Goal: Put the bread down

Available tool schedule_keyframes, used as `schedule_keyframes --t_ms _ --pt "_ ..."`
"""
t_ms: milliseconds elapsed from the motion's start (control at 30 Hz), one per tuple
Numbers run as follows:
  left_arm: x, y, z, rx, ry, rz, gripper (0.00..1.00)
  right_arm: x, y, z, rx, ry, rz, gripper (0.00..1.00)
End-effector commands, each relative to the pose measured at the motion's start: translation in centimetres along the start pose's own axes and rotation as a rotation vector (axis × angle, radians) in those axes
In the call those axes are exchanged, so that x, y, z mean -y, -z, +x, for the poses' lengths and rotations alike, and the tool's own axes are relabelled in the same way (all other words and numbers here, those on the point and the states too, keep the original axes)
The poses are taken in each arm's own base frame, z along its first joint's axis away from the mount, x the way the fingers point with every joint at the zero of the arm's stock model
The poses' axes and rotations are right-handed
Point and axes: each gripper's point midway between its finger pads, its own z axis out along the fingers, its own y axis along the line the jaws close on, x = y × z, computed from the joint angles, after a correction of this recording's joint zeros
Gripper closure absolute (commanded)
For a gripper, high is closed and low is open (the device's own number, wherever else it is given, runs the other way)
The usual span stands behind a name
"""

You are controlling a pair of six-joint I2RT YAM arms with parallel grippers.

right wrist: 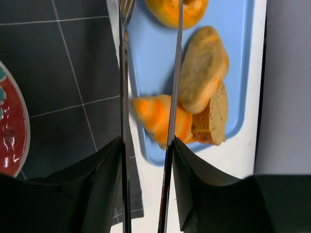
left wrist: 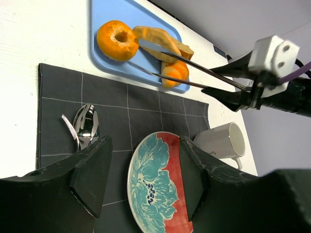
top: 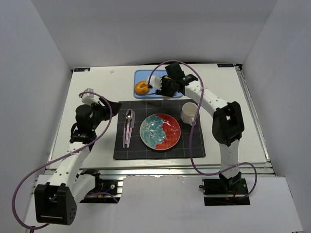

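**Right gripper (right wrist: 146, 145) clamped on tongs over the tray, bread not lifted**

Right gripper's two fingers pressed on the outer sides of a pair of metal tongs (right wrist: 122, 97), whose two long arms ran forward from between them and stood apart, with a clear gap between the tips. The tongs reached over the blue tray (left wrist: 104, 14) at the far side of the desk (top: 97, 87). The bread (left wrist: 117, 40), a golden-brown ring with a centre hole, lay flat at the left end of that tray. One tong tip sat right at the ring's edge, the other just beside it on the tray's near side. Whether either tip touched it could not be told, and the ring was not pinched between them.

Under the tong arms lay a yellow-orange croissant (right wrist: 153, 114), with a tan oval roll (right wrist: 201, 68) and a seeded slice (right wrist: 216, 116) touching it toward the tray's right end.

Left gripper (left wrist: 143, 160) hung with its fingers spread wide and nothing between them, above the left part of the dark placemat (top: 194, 145). On that mat lay a spoon and fork (top: 129, 124) side by side, and to their right a red and teal plate (top: 160, 131) with no food on it. A white mug (top: 189, 114) stood at the mat's far right corner, near the plate.
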Motion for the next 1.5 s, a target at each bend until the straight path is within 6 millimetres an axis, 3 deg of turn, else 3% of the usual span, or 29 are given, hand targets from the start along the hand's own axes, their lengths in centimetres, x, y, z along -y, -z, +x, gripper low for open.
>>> schedule_keyframes --t_ms 0,433,667,967,1133,1167,1300,1400,1467 --pt "0.1 0.4 -0.2 0.015 -0.019 -0.002 0.34 2.9 0.9 -2.5 0.009 0.158 0.088 0.51" --pt "0.0 0.4 -0.1 0.013 -0.021 -0.001 0.33 1.8 -1.9 -1.7 -0.048 0.267 0.052 0.51" --pt "-0.1 0.5 -0.2 0.013 -0.024 -0.009 0.33 2.2 -3.0 -1.5 -0.063 0.29 0.079 0.51" --pt "0.1 0.6 -0.5 0.018 -0.029 -0.013 0.33 2.4 -2.9 -2.1 -0.037 0.32 0.126 0.51" --pt "0.2 0.6 -0.6 0.02 -0.028 -0.011 0.33 1.7 -3.8 -1.4 -0.059 0.334 0.103 0.53" --pt "0.2 0.6 -0.5 0.018 -0.028 -0.011 0.33 1.5 -4.0 -1.3 -0.061 0.332 0.099 0.54" --pt "0.3 0.8 -0.7 0.021 -0.031 -0.012 0.33 1.4 -3.5 -1.5 -0.05 0.315 0.092 0.77" --pt "0.2 0.9 -0.6 0.022 -0.031 -0.016 0.33 1.7 -1.4 -2.6 -0.01 0.288 0.114 0.87" --pt "0.3 1.0 -0.7 0.027 -0.029 -0.015 0.33 2.3 1.2 -4.1 0.05 0.235 0.137 0.9"
